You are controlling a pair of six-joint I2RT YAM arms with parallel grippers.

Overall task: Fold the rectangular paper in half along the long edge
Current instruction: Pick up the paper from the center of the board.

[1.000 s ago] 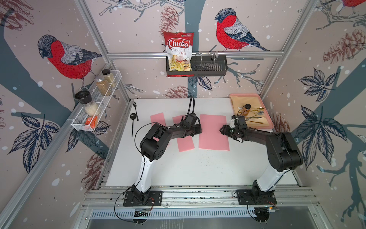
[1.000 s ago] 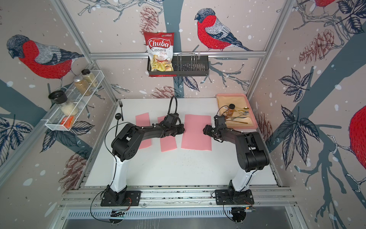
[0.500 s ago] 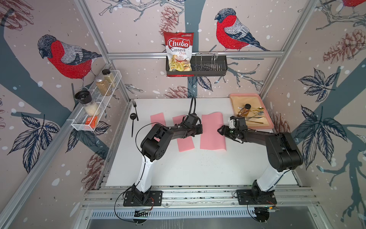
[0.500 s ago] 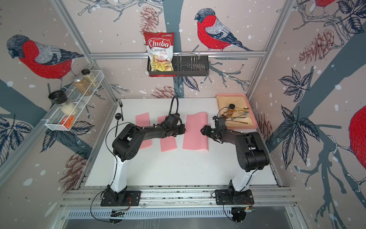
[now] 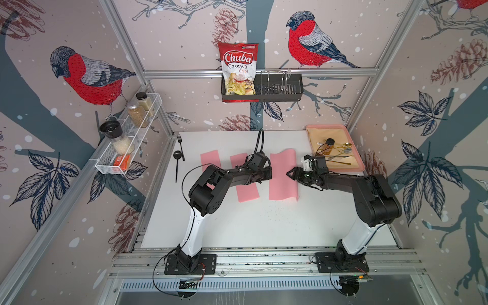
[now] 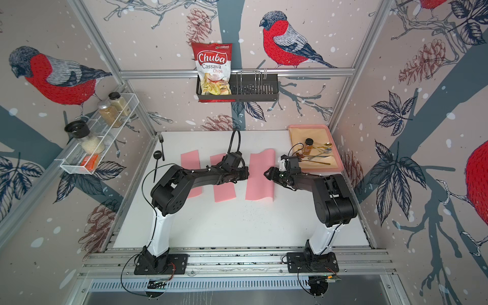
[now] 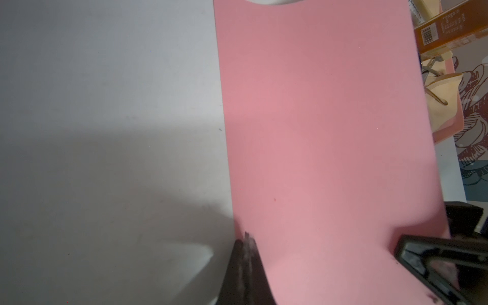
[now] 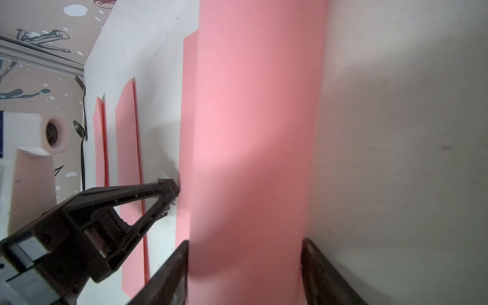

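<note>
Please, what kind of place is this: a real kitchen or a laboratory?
Most likely a robot test cell dressed as a kitchen corner. A left arm and a right arm are mounted on an aluminium rail, and the walls carry bird wallpaper, spice jars and a chips bag.

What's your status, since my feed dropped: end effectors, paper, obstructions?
Left end effector shut, tip at paper edge. Right end effector open at lifted edge. Paper half curled, uncreased. Nothing blocking.

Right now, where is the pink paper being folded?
In both top views the pink paper lies mid-table between the left gripper and the right gripper, with a folded pink strip on its left and the tray to its right.
</note>
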